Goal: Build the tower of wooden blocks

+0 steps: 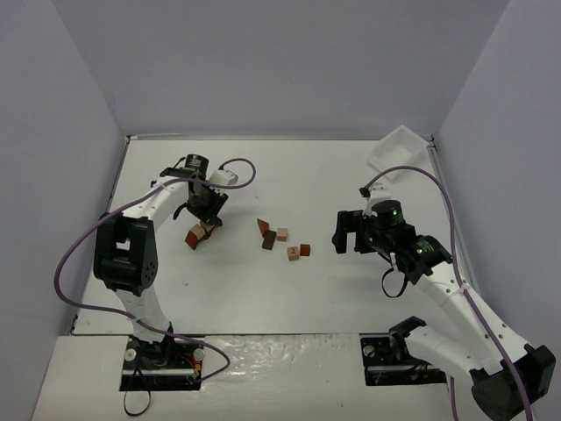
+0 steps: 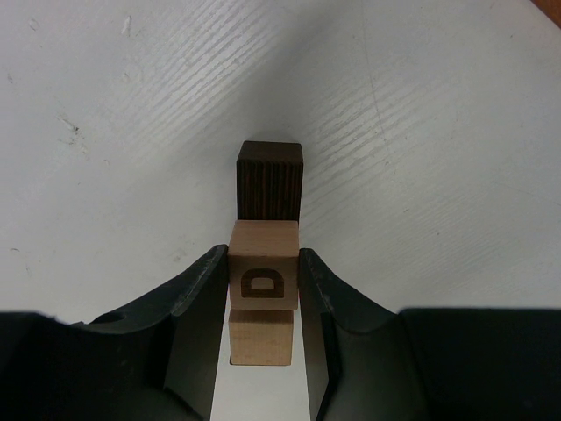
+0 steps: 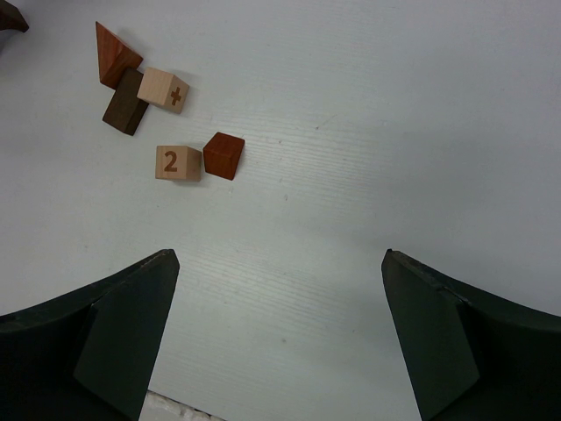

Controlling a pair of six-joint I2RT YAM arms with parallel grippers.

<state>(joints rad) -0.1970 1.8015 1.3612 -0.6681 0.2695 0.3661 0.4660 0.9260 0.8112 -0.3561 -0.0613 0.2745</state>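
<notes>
Blocks (image 3: 164,89), five loose, left hand (image 2: 263,260) pinching one lettered cube (image 2: 262,285), right hand (image 3: 280,255) spread

Left arm (image 1: 145,210) is reaching over the left-centre of the table (image 1: 263,167), left gripper (image 1: 204,219) down on the tower (image 1: 198,235). There's a pale block (image 1: 207,229) right at its tips and a red-brown block (image 1: 192,237) touching it; can't read the jaws from up here. Loose wood blocks (image 1: 282,239) sit mid-table: red-brown wedge (image 1: 263,224), dark block (image 1: 269,240), pale cube (image 1: 282,234), digit cube (image 1: 293,252), red-brown cube (image 1: 305,250). Right gripper (image 1: 348,239) is near their right side with its fingers spread, not touching. White tray (image 1: 399,147) is tilted at the far right corner.
</notes>
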